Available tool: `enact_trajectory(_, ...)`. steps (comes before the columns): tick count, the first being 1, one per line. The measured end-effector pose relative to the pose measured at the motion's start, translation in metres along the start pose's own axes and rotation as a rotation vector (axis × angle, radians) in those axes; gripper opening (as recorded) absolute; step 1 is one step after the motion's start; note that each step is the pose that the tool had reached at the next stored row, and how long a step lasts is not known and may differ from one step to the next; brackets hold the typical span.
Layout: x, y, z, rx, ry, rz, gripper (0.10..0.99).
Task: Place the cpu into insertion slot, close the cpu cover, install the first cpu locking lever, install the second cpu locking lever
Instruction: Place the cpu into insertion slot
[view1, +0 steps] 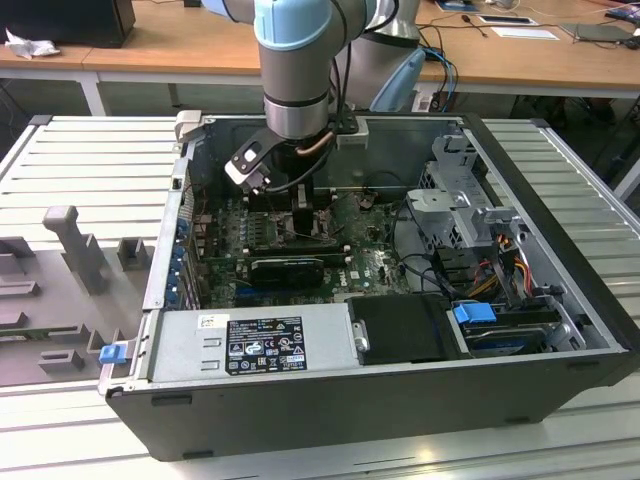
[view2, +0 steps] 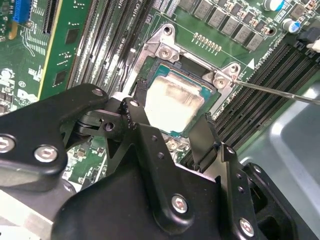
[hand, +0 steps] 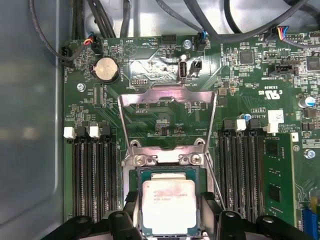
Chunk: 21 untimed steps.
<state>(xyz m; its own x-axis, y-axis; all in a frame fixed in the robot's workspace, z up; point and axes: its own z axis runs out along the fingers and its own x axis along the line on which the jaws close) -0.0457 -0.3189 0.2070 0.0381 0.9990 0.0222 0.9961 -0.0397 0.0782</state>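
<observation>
Releasing the cpu (hand: 167, 206) crooked could damage the insertion slot (view2: 176, 64), I judge (a slight tilt or sideways drag by the gripper (view2: 167, 124) would do it). Its fingers (view2: 131, 111) appear open on either side of the cpu, which lies between them, low in that slot, with the cpu cover (hand: 167, 96) swung open beyond.

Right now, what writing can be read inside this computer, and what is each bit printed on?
Black label on the grey power supply: print too small to read.
White lettering on the green circuit board: "RU", the rest too small to read.
Faint marking on the cpu: unreadable.
No other text can be quoted.
</observation>
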Motion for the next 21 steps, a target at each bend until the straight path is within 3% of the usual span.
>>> enact_trajectory(4,0.0001,0.0003,-0.0040,0.000,0.0000,0.000,0.584)
enact_trajectory(7,0.0002,0.0005,-0.0061,0.000,0.0002,0.000,0.396)
enact_trajectory(9,0.0002,0.0005,-0.0066,0.000,0.0001,0.000,0.396)
enact_trajectory(10,0.0001,0.0006,-0.0072,0.000,-0.0001,0.000,0.278)
enact_trajectory(12,0.0002,0.0007,-0.0089,0.000,-0.0001,0.000,0.157)
enact_trajectory(14,0.0002,0.0008,-0.0106,0.000,0.0000,0.000,0.106)
enact_trajectory(21,0.0004,0.0016,-0.0201,0.000,-0.0001,0.000,0.106)
